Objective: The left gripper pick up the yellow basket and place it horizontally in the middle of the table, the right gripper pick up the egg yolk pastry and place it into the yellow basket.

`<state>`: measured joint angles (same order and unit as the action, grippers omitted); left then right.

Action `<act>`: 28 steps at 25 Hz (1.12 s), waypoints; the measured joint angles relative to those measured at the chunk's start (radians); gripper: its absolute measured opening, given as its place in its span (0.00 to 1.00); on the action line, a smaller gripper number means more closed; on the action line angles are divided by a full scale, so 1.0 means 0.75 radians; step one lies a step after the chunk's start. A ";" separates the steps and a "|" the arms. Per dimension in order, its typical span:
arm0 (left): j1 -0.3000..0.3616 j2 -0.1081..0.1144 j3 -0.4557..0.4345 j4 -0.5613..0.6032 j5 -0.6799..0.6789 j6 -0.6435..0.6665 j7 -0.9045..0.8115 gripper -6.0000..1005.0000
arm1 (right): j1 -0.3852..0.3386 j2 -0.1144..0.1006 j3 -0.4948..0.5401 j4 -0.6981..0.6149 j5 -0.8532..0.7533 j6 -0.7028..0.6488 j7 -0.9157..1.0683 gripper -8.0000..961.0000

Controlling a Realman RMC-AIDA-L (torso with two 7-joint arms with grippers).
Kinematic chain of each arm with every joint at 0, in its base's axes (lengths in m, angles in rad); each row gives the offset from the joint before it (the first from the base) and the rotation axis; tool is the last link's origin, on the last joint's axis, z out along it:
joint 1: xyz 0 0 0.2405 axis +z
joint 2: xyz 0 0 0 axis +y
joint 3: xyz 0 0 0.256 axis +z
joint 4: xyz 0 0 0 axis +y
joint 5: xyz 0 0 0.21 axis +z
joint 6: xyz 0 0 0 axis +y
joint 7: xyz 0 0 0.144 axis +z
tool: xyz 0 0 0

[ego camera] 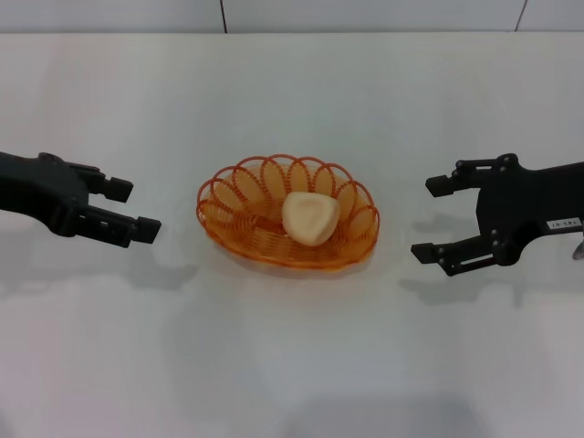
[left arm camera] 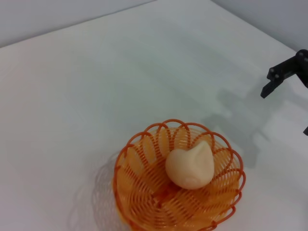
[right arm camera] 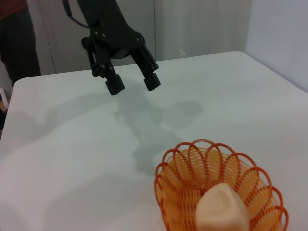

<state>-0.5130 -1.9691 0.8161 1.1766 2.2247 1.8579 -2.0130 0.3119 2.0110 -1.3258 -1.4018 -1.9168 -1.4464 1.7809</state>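
Head view: yellow basket lying flat near the middle of the white bench, long side running across. Egg yolk pastry resting inside, a little toward the right end. Left gripper hanging off the basket's left side, clear of the rim, jaws parted and holding nothing. Right gripper off the basket's right side, also clear, jaws spread wide and empty. Grey shadows of both arms on the bench beneath them.

Left wrist view: basket seen from above, looped rim all round, woven floor showing. Pastry sitting in it, pale and smooth, leaning near one side wall. Right gripper far off at the frame's edge, only one black fingertip fully showing, well apart from the basket. Bare bench elsewhere.

Right wrist view: basket close by, cut off at the frame's edge, pastry inside it. Left gripper beyond, raised above the bench, two black fingertips apart with open space between them, gripping nothing. Shadow of it falling on the bench between gripper and basket.
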 joint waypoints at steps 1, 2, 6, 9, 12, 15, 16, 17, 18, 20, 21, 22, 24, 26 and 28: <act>-0.002 0.000 0.000 0.000 -0.001 0.000 0.000 0.87 | 0.000 0.000 0.000 -0.001 0.000 -0.003 0.000 0.90; -0.002 0.000 0.000 0.000 -0.005 0.001 0.001 0.87 | 0.000 0.000 0.000 -0.002 0.000 -0.006 0.000 0.90; -0.004 0.002 0.000 0.000 -0.026 0.002 0.001 0.87 | 0.001 0.000 0.001 -0.004 -0.001 -0.022 0.000 0.90; -0.007 0.003 0.000 0.000 -0.030 0.003 0.001 0.87 | 0.001 0.000 0.001 -0.004 -0.001 -0.025 0.000 0.90; -0.010 0.000 0.005 0.000 -0.031 0.007 0.002 0.87 | 0.001 0.000 0.001 -0.004 -0.001 -0.033 0.000 0.90; -0.013 -0.004 0.011 0.000 -0.031 0.037 0.020 0.87 | 0.004 0.000 0.001 -0.005 -0.001 -0.038 0.000 0.90; -0.014 -0.005 0.012 0.000 -0.032 0.050 0.025 0.87 | 0.005 0.000 0.001 -0.005 -0.001 -0.039 0.000 0.90; -0.015 -0.005 0.012 0.000 -0.033 0.060 0.029 0.87 | 0.006 0.000 0.001 -0.005 -0.001 -0.039 0.000 0.90; -0.015 -0.005 0.012 0.000 -0.035 0.065 0.031 0.87 | 0.006 0.000 0.001 -0.005 -0.001 -0.039 0.000 0.90; -0.016 -0.005 0.012 0.000 -0.042 0.072 0.035 0.87 | 0.006 0.000 0.001 -0.005 -0.001 -0.040 0.000 0.90; -0.016 -0.005 0.012 0.000 -0.045 0.076 0.037 0.87 | 0.006 0.000 0.001 -0.005 -0.001 -0.040 0.000 0.90; -0.016 -0.005 0.012 0.000 -0.048 0.081 0.039 0.87 | 0.006 -0.001 0.001 -0.005 -0.001 -0.040 0.000 0.90; -0.016 -0.005 0.012 0.000 -0.052 0.089 0.040 0.87 | 0.006 -0.001 0.001 -0.005 -0.001 -0.040 0.000 0.90; -0.016 -0.005 0.012 0.000 -0.053 0.091 0.040 0.87 | 0.006 -0.001 0.001 -0.005 -0.001 -0.040 0.000 0.90; -0.015 -0.005 0.012 0.000 -0.053 0.092 0.039 0.87 | 0.007 -0.002 0.001 -0.005 -0.001 -0.040 0.000 0.90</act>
<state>-0.5246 -1.9726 0.8251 1.1766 2.1852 1.9270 -1.9836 0.3169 2.0098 -1.3253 -1.4052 -1.9175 -1.4761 1.7809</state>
